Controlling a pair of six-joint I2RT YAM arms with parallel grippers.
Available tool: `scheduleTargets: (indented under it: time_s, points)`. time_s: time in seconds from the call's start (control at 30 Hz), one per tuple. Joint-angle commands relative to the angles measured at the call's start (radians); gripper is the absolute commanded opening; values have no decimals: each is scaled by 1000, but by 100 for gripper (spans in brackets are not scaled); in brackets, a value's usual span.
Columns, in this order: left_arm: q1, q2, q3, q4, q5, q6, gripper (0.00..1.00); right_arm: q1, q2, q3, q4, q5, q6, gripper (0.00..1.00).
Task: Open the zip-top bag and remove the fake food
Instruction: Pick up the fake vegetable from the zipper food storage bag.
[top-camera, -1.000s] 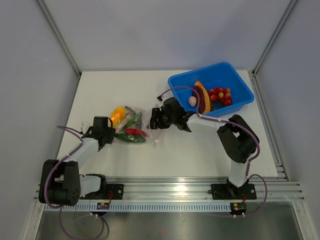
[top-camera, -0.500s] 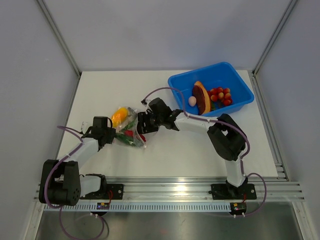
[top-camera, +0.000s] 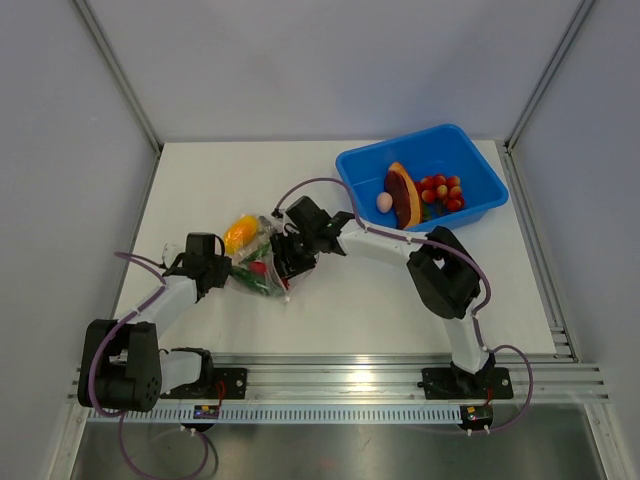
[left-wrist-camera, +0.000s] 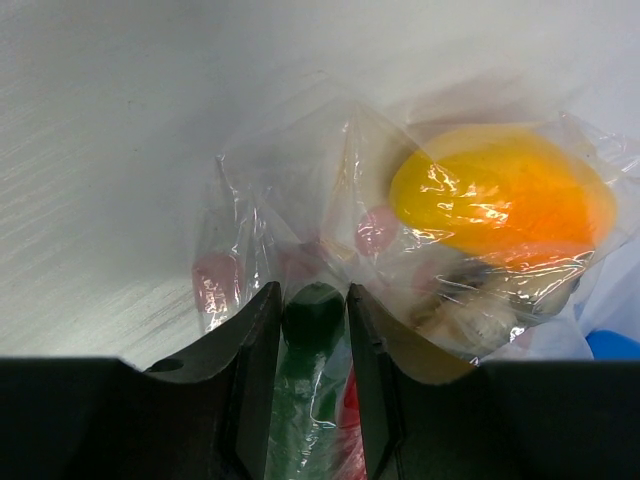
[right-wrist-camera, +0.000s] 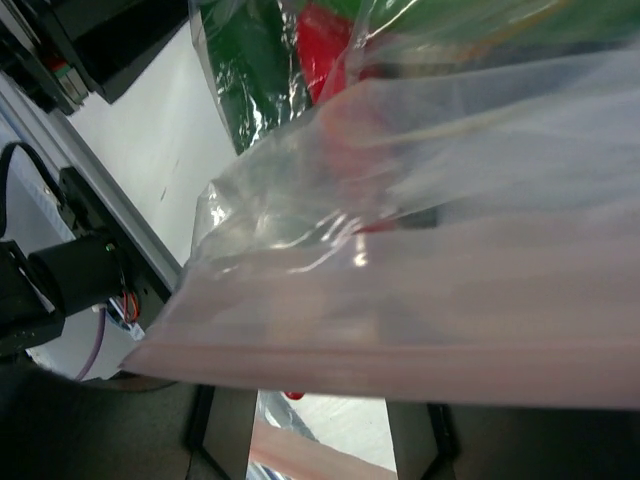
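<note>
The clear zip-top bag (top-camera: 252, 258) lies crumpled left of the table's centre. Fake food shows through it: a yellow fruit (top-camera: 238, 232) (left-wrist-camera: 500, 195), a green cucumber (right-wrist-camera: 250, 70) and a red piece (right-wrist-camera: 320, 50). My left gripper (top-camera: 207, 264) (left-wrist-camera: 312, 320) is part open at the bag's left end, with the dark green cucumber tip between its fingers under the plastic. My right gripper (top-camera: 283, 256) (right-wrist-camera: 318, 425) is pushed against the bag's right end. Its jaws stand apart, and the pinkish zip strip (right-wrist-camera: 400, 335) drapes across just in front of them, hiding the fingertips.
A blue bin (top-camera: 468, 142) stands at the back right holding red tomatoes (top-camera: 441, 192), an orange-brown wedge (top-camera: 402, 192) and a white egg (top-camera: 385, 202). The right arm stretches from its base across the table's middle. Grey walls close in the sides and back.
My right gripper has travelled left from beside the bag to its right end, bunching the bag toward the left gripper. The left gripper has kept its place.
</note>
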Motion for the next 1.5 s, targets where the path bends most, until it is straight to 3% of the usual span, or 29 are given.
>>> scheduleTargets:
  time_s: [0.0, 0.43, 0.77, 1.13, 1.47]
  points:
    - [6, -19, 13, 9, -5, 0, 35, 39, 28, 80, -129, -34, -76, 54]
    - [6, -21, 10, 11, -5, 0, 35, 90, 108, 183, -287, 38, -147, 50]
    - [6, -27, 10, 8, -17, 3, 35, 91, 103, 203, -323, 99, -164, 3]
    - [8, -75, -7, -9, -83, -13, 31, 90, 22, 202, -409, 415, -164, 1]
    - [8, -96, -19, -32, -180, -53, 23, 90, -75, 174, -442, 560, -144, 0]
